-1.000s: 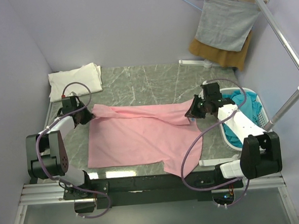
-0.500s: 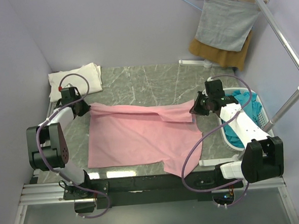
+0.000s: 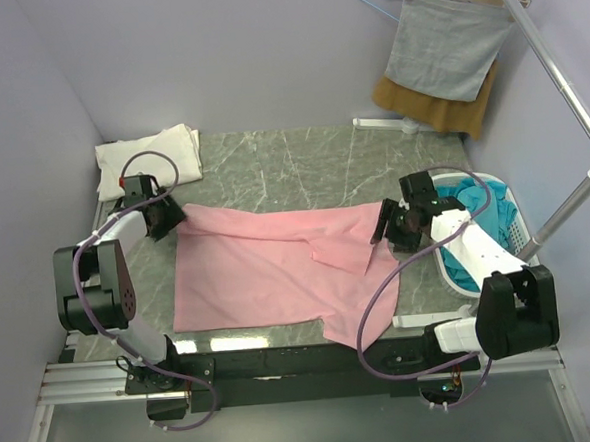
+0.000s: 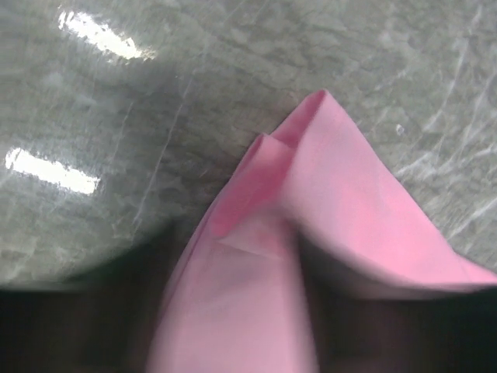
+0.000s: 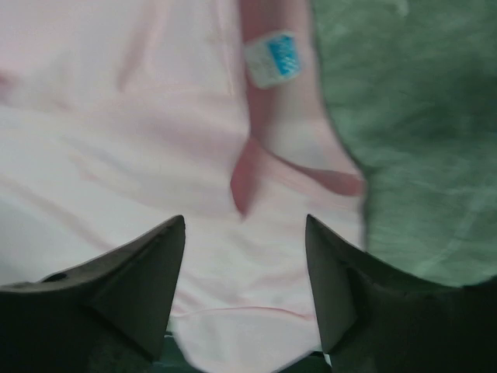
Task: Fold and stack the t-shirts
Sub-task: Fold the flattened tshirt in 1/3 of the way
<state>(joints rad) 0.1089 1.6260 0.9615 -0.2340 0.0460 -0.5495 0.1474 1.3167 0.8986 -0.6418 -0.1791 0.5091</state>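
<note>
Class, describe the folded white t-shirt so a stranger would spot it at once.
Start at the grey marbled table. Go to its far left corner, beyond the left gripper. The cream-white t-shirt lies folded there, unlike the pink t-shirt spread out mid-table and the teal ones in the basket.

The tabletop (image 3: pixel 301 160) is bare behind the pink t-shirt (image 3: pixel 268 268), so there is room to pass. The folded cream-white t-shirt (image 3: pixel 151 155) blocks the far left corner. The basket (image 3: pixel 515 218) of teal t-shirts (image 3: pixel 477 198) closes the right edge. Walls (image 3: pixel 28 117) stand close on both sides.
</note>
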